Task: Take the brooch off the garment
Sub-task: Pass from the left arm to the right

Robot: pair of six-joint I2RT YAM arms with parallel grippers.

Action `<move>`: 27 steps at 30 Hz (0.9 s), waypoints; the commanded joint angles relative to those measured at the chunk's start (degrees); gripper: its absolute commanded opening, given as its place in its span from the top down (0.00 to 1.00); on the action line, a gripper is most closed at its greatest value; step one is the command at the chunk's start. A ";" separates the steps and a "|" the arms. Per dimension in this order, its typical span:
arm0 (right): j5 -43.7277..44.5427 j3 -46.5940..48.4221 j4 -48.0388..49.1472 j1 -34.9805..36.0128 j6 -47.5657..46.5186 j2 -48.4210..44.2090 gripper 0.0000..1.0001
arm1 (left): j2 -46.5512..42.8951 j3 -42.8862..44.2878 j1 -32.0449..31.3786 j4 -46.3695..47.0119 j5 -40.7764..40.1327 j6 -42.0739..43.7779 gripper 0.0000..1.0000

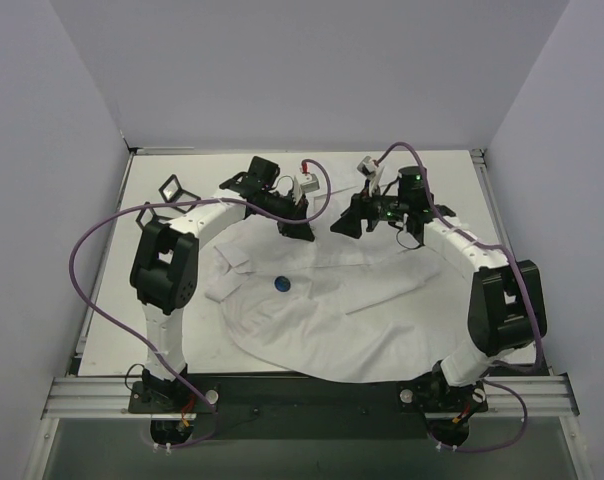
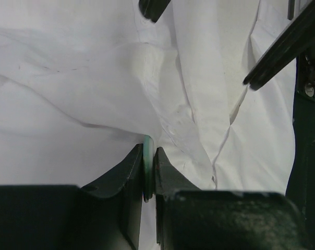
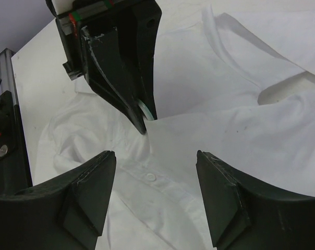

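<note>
While the garment (image 1: pixel 362 330) is lying rumpled across the table (image 1: pixel 117 340), I am watching the left gripper (image 2: pixel 148 151) pinching a thin pale green disc (image 2: pixel 146 166) between its jaws, with a raised fold of the white cloth right at its tips. This disc is possibly the brooch, though only its edge is showing. Facing it from just beside, the right gripper (image 3: pixel 155 156) is hovering over the shirt front, its jaws standing spread and gripping nothing. A small blue round piece (image 1: pixel 281 284) is resting on the garment, apart from both grippers.
</note>
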 commanded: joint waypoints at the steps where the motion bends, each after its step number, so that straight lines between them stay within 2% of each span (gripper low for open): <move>1: -1.75 1.13 5.76 1.38 -0.85 2.49 0.36 | -4.21 -0.27 0.20 3.38 4.53 -0.72 0.95; 19: -0.95 4.12 6.38 3.67 -0.14 9.52 0.35 | -3.86 -0.89 0.20 4.69 7.34 -1.69 0.95; 27: -3.94 5.08 5.24 4.90 -0.49 10.23 0.53 | -3.77 -1.33 0.20 5.75 7.52 -2.83 0.95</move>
